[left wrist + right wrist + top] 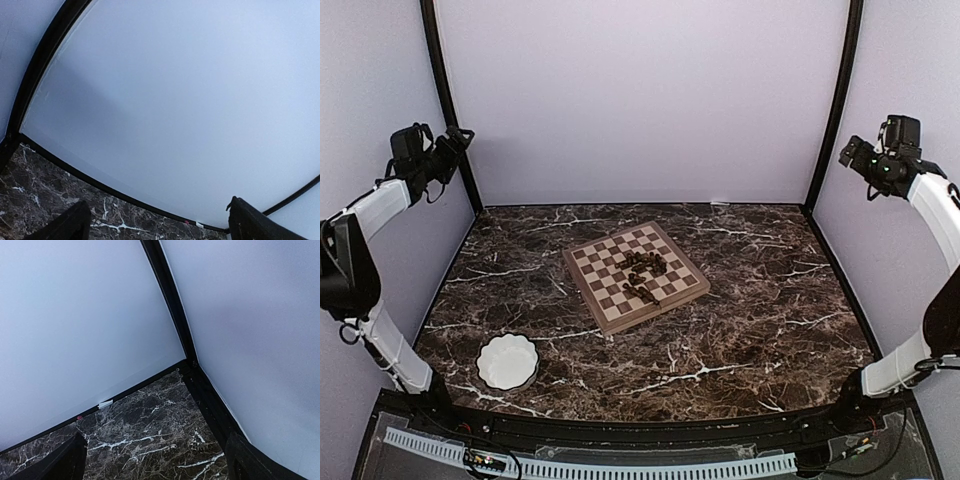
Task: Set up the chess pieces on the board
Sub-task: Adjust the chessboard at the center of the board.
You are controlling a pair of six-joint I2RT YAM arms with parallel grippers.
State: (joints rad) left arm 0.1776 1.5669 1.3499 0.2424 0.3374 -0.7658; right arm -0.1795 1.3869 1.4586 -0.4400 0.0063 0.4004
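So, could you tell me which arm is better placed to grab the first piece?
Probably right, narrowly. The left gripper and right gripper both hang open, high, similarly far from the chess pieces clustered on the board, but the white bowl sits on the left one's side of the table.

The left arm is seen folded at the left side, with its white forearm raised and its wrist held high. The left gripper is pointed inward and away from the base, and its jaws are spread wide. In the left wrist view its two dark fingers are seen at the lower corners, well apart. The right arm is posed as a mirror on the right side, raised likewise. The right gripper is turned inward, and its fingers are parted just as widely.
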